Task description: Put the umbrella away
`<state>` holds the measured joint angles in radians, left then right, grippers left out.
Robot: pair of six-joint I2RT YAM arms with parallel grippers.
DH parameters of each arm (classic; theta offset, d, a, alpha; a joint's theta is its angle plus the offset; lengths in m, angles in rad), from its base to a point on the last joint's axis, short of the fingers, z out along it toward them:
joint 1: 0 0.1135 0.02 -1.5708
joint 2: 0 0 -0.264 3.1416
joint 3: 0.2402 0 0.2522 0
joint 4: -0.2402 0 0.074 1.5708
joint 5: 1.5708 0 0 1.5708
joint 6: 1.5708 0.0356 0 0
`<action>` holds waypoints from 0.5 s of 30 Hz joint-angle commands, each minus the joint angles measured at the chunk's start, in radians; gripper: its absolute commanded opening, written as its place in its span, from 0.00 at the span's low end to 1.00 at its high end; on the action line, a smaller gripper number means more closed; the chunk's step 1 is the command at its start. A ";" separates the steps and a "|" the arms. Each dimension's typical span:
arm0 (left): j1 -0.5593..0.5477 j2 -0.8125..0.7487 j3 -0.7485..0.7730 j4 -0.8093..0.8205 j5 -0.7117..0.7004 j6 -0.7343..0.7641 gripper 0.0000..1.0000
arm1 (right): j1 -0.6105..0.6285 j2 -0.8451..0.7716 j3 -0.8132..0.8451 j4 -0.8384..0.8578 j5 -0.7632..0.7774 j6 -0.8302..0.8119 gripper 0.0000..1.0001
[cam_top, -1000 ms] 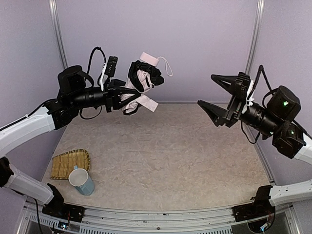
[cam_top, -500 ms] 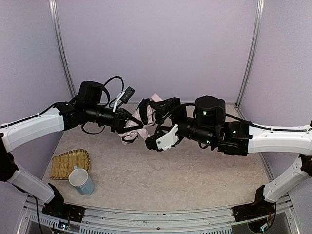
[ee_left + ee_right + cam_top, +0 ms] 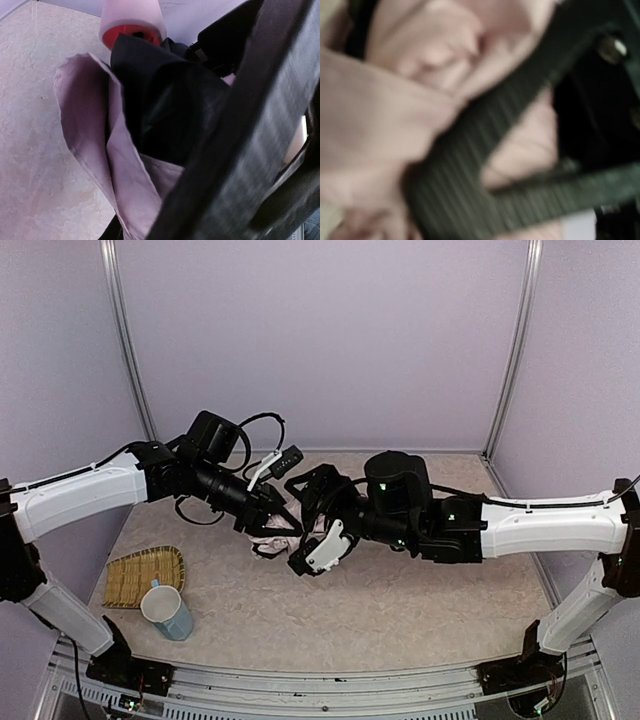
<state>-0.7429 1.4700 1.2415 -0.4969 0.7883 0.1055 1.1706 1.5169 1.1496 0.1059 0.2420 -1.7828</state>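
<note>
Now, umbrella (image 3: 85, 120) clamped in left fingers (image 3: 240, 150), sitting between wide-spread right fingers (image 3: 322, 548)

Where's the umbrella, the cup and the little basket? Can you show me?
umbrella (image 3: 90, 145), left wrist view, on its pale pink cloth.
cup (image 3: 178, 624), top view, on its light blue side.
basket (image 3: 135, 575), top view, on its bare woven bottom.

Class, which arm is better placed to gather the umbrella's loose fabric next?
Right. The right arm has open jaws at the umbrella; the left arm is occupied, its jaws holding it.
</note>
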 commanded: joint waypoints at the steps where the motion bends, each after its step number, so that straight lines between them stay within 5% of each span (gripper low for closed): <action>1: -0.035 0.019 0.084 -0.030 0.090 0.088 0.00 | 0.019 0.031 0.026 -0.043 -0.040 0.033 0.98; 6: -0.051 0.033 0.125 -0.041 0.116 0.118 0.00 | 0.034 0.071 0.042 -0.057 -0.055 0.073 0.87; 10: -0.062 0.040 0.131 -0.073 0.130 0.154 0.00 | 0.034 0.091 0.060 -0.049 -0.032 0.115 0.49; 15: -0.076 0.042 0.132 -0.102 0.152 0.204 0.00 | 0.039 0.087 0.056 -0.017 -0.032 0.137 0.21</action>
<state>-0.7601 1.5143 1.3163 -0.6563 0.8017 0.2142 1.1957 1.5677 1.1801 0.0494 0.2264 -1.6962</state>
